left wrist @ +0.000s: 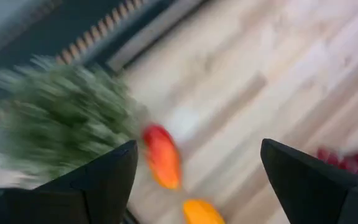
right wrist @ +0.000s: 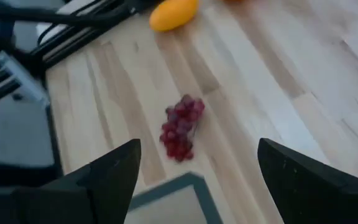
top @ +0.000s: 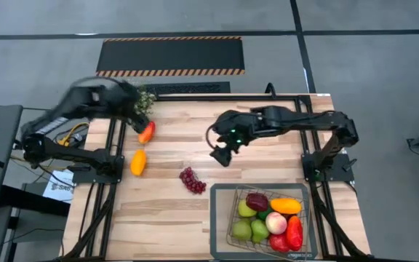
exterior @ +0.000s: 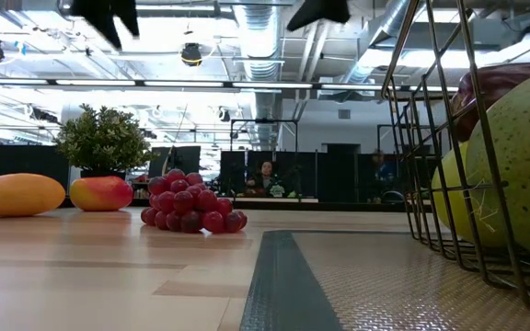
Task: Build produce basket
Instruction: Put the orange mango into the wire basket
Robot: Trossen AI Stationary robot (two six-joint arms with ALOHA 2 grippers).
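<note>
Produce fills part of the basket (top: pixel 220 218), a dark wire-mesh box that sits on a grey-bordered mat on the wooden tabletop (top: pixel 180 225) at the corner nearest the right arm's base. Inside it lie green pears (top: pixel 243 229), a dark red fruit (top: pixel 257 201), an orange-yellow pepper (top: pixel 286 206), a pink peach (top: pixel 276 222) and a red pepper (top: pixel 294 233), all packed close together. Three pieces lie outside the basket. A bunch of purple grapes (top: pixel 193 180) rests on the bare wood just beside the basket's corner, on the side toward the left arm. Farther from the basket in the same direction lies an orange-yellow fruit (top: pixel 138 161), and beyond that a red-and-orange fruit (top: pixel 146 132), well apart from the basket and close to a bushy green potted plant (top: pixel 142 102) at the far tabletop edge. The left pincer (top: pixel 132 116) hangs above the tabletop near the plant and the red-and-orange fruit, its fingers (left wrist: pixel 98 180) spread wide and holding nothing. The right pincer (top: pixel 220 154) hovers above the wood beyond the basket's far side, near the grapes, with its fingers (right wrist: pixel 104 177) also set wide apart and empty. In the low view the grapes sit between the two loose fruits and the basket's wire wall.
</note>
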